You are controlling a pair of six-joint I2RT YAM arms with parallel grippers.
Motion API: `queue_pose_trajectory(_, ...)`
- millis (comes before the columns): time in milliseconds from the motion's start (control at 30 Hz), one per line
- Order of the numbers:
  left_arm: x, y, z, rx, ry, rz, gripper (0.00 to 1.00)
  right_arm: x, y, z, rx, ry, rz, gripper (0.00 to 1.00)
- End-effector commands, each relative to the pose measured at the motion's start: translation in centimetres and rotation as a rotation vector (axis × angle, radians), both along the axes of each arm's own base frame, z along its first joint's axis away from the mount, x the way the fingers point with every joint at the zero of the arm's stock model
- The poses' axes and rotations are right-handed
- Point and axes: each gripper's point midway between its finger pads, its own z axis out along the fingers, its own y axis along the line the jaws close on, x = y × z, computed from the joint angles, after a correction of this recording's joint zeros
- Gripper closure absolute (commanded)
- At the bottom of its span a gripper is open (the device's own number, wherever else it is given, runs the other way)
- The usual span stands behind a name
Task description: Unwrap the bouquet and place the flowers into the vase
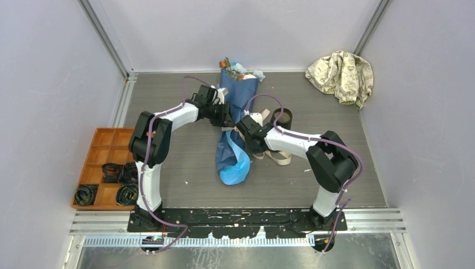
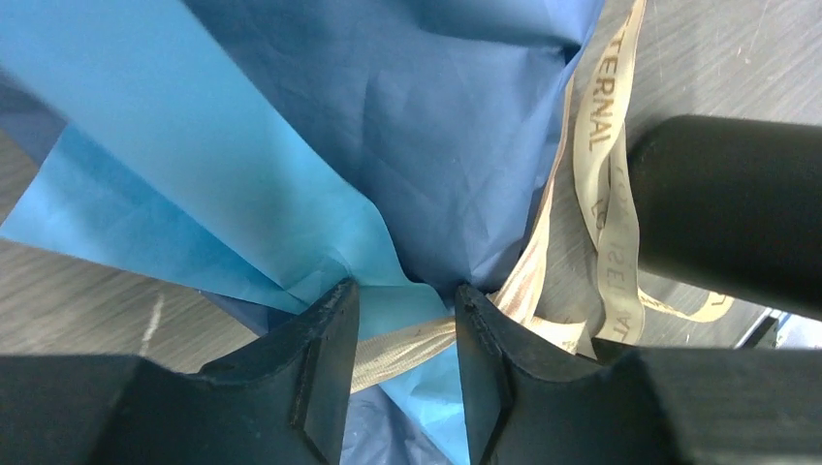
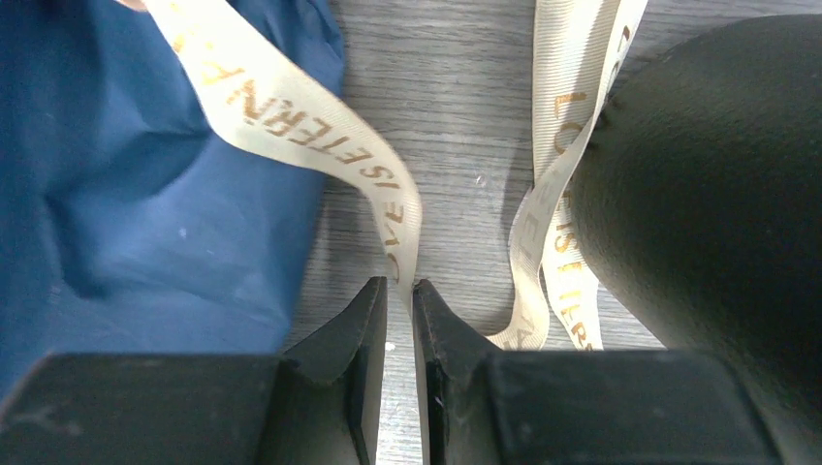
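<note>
The left gripper (image 2: 407,291) is released. Its jaws stand apart over the waist of the bouquet (image 1: 235,106), and a strand of beige ribbon (image 2: 601,145) and some light blue paper (image 2: 194,145) cross the gap. The right gripper (image 3: 399,283), just right of the bouquet, is parted by a narrow slit, with a ribbon loop touching its tips. The black vase (image 1: 282,116) sits just right of the bouquet. The flowers (image 1: 240,70) poke from the bouquet's far end, wrapped in the paper.

the blue paper bouquet (image 1: 238,106) lies lengthwise on the tabletop (image 1: 185,162), flowers (image 1: 235,70) at its far end, black vase (image 1: 283,117) just right.
</note>
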Motion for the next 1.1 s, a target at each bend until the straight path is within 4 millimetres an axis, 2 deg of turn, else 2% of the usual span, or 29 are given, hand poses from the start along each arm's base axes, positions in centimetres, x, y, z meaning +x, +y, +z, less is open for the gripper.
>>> queue_pose_trajectory(0,-2.9,-1.2,0.0,-0.029,0.012,-0.086,0.59,0.9,0.5,1.6,0.032,-0.056,-0.022,0.78)
queue_pose_trajectory(167,-5.1,-1.3,0.1,-0.088,0.034,-0.100,0.70,1.5,0.1,1.8,-0.004,-0.072,-0.032,0.78)
queue_pose_trajectory(467,-7.6,-2.1,0.1,-0.204,0.074,-0.154,0.75,2.0,0.4,2.5,0.005,-0.084,-0.042,0.77)
queue_pose_trajectory(633,-8.1,-2.6,0.6,-0.253,0.082,-0.183,0.93,1.8,0.5,2.2,0.007,-0.074,-0.041,0.77)
queue_pose_trajectory(767,-8.8,-3.1,2.7,-0.326,0.045,-0.227,1.00,2.2,0.8,2.1,0.011,-0.077,-0.045,0.77)
queue_pose_trajectory(900,-9.8,-3.5,5.7,-0.397,-0.002,-0.275,1.00,2.7,1.1,1.7,-0.004,-0.077,-0.051,0.78)
queue_pose_trajectory(1067,-11.0,-3.4,7.4,-0.433,-0.017,-0.310,1.00,3.5,1.6,1.4,-0.004,-0.081,-0.061,0.78)
